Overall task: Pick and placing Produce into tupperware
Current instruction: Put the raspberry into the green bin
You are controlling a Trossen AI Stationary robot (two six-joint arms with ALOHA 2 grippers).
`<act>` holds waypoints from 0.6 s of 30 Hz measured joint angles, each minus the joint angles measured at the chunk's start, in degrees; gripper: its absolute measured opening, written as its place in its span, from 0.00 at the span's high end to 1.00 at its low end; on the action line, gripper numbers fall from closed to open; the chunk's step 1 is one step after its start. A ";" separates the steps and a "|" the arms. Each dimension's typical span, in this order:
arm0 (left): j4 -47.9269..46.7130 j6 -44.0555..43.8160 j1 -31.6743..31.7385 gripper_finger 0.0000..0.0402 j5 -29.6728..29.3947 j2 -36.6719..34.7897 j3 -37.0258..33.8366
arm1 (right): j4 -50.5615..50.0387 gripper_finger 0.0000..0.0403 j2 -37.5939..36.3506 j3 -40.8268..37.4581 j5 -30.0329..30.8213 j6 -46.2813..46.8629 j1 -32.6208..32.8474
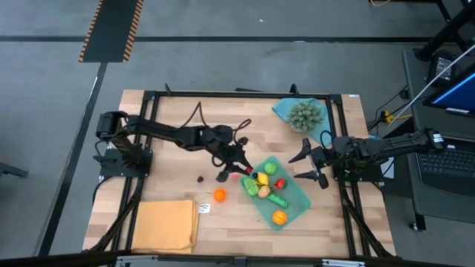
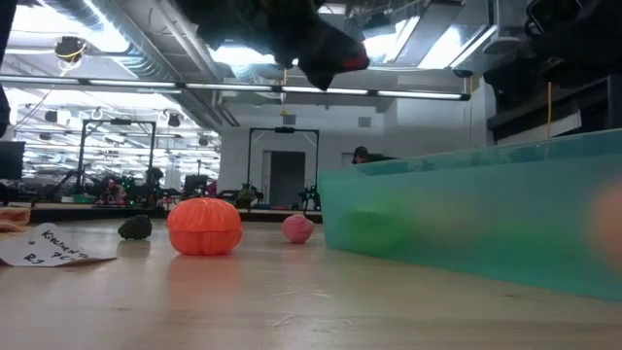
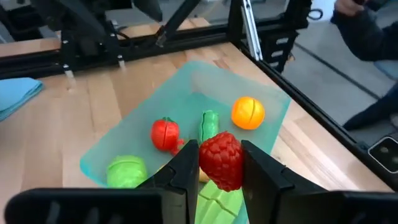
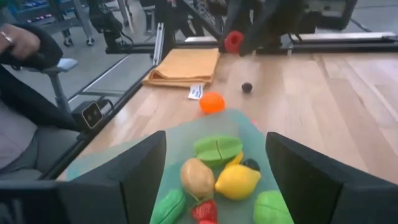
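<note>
Clamped between the fingers of the left gripper (image 3: 219,171) is a bumpy red berry (image 3: 220,158), and the arm is hanging it over the near edge of the tupperware (image 1: 300,195), high enough, I'd judge, to clear the wall before letting go. Inside the teal container several pieces of produce are already sitting: a tomato (image 3: 165,134), an orange fruit (image 3: 248,112), a green pod (image 3: 209,122), a lemon (image 4: 237,180) and a split green piece (image 4: 217,149). Outside it, an orange pumpkin (image 2: 204,227), a small pink piece (image 2: 297,228) and a dark lump (image 2: 135,227) are waiting on the table (image 1: 171,119). Off to the container's other side the right gripper (image 1: 307,166) is idling with its jaws spread wide and nothing between them, probably keeping clear of the drop
</note>
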 joint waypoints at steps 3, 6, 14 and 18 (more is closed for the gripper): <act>-7.11 1.88 -0.94 0.79 -3.31 1.16 4.15 | -0.90 0.31 0.11 0.00 0.00 0.01 0.00; -13.09 4.02 -1.89 0.79 -5.68 2.15 7.97 | -2.20 0.31 0.23 0.02 0.02 0.01 0.00; -25.57 7.20 -4.04 0.79 -10.77 5.31 16.93 | -2.51 0.31 0.31 0.02 0.03 0.05 0.01; -28.77 8.70 -4.76 0.79 -10.82 7.51 20.51 | -2.49 0.31 0.31 0.02 0.04 0.10 0.02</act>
